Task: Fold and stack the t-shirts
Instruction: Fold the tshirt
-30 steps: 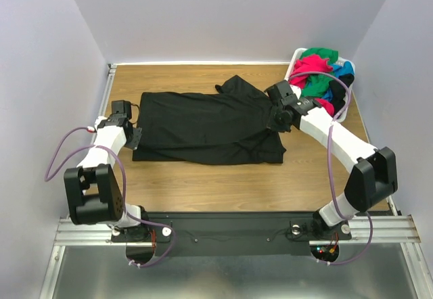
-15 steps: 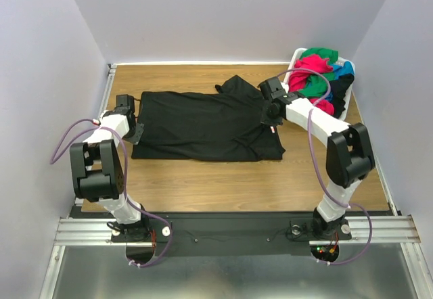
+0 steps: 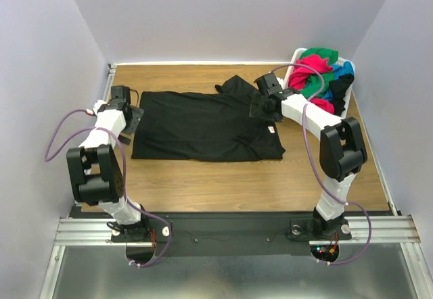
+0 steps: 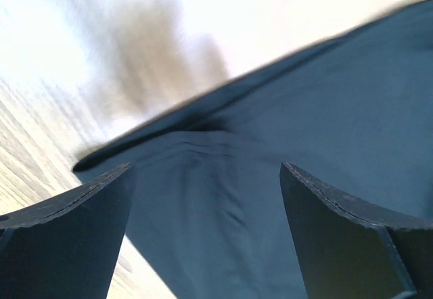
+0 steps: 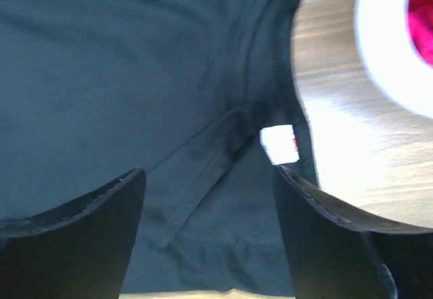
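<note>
A black t-shirt [image 3: 203,126] lies spread flat on the wooden table [image 3: 203,184], its small white neck label [image 3: 272,130] near its right edge. My left gripper [image 3: 130,118] hovers at the shirt's left edge, open, with dark fabric [image 4: 270,109] and a strip of bare wood under the gap between its fingers [image 4: 67,245]. My right gripper [image 3: 262,108] stands open above the collar, nothing held; the label [image 5: 278,143] shows by its right finger [image 5: 338,245]. Pink-red [image 3: 310,65], green [image 3: 323,54], blue [image 3: 344,67] and black [image 3: 342,86] t-shirts are piled in the basket.
The white slatted basket [image 3: 295,59] stands at the back right corner, just right of my right arm; its rim [image 5: 385,69] shows blurred in the right wrist view. Pale walls close in the table on three sides. Bare wood [image 3: 203,82] shows behind the shirt.
Both grippers have opened and let go of the black shirt. Both arms moved toward the back of the table, and the shirt's front edge now lies flat.
</note>
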`<state>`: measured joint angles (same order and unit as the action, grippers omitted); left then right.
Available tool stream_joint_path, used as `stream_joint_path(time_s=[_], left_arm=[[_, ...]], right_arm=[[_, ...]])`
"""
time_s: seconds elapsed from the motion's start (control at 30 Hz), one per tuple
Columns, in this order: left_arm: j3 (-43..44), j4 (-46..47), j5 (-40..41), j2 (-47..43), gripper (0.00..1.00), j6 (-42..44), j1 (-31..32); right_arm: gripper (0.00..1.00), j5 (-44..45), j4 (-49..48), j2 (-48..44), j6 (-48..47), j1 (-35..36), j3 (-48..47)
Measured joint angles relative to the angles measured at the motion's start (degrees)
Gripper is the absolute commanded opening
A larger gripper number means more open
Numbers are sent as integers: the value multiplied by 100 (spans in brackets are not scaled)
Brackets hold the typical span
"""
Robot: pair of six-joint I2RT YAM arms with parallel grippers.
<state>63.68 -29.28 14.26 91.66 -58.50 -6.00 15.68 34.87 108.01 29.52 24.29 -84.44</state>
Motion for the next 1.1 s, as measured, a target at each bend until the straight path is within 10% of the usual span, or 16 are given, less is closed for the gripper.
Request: stream_joint_path(time_s=[0.4, 1.1], left_arm=[[-503, 730, -446, -1792, 99, 577, 76], [-1217, 1773, -1257, -549, 99, 1014, 590]], right_arm=[[98, -2155, -678, -1502, 400, 26, 1707], [98, -2835, -1849, -872, 1276, 280, 2190]])
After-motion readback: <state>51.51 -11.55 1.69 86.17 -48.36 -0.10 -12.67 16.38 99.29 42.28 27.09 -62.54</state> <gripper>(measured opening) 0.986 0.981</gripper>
